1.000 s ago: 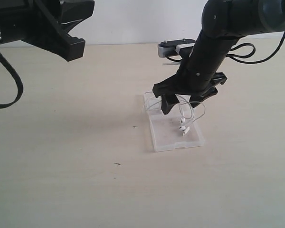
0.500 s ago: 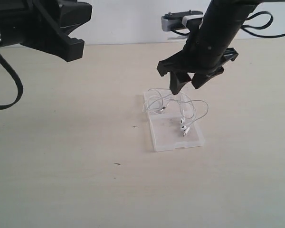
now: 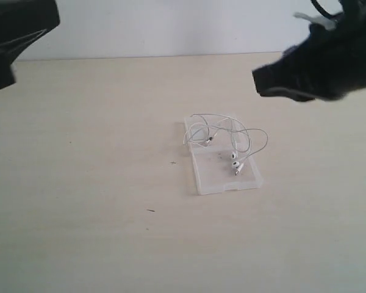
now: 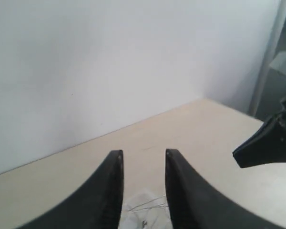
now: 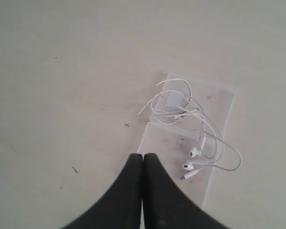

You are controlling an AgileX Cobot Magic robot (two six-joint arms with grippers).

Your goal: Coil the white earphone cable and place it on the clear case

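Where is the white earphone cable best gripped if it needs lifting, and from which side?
Probably grip the white earphone cable at its bunched loops, from straight above: several strands cross there, and it lies flat on the clear case.

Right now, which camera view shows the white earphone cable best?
The right wrist view: it looks down on the white earphone cable, loops and earbuds distinct, on the clear case. The exterior view shows it smaller; the left wrist view, only a few strands.
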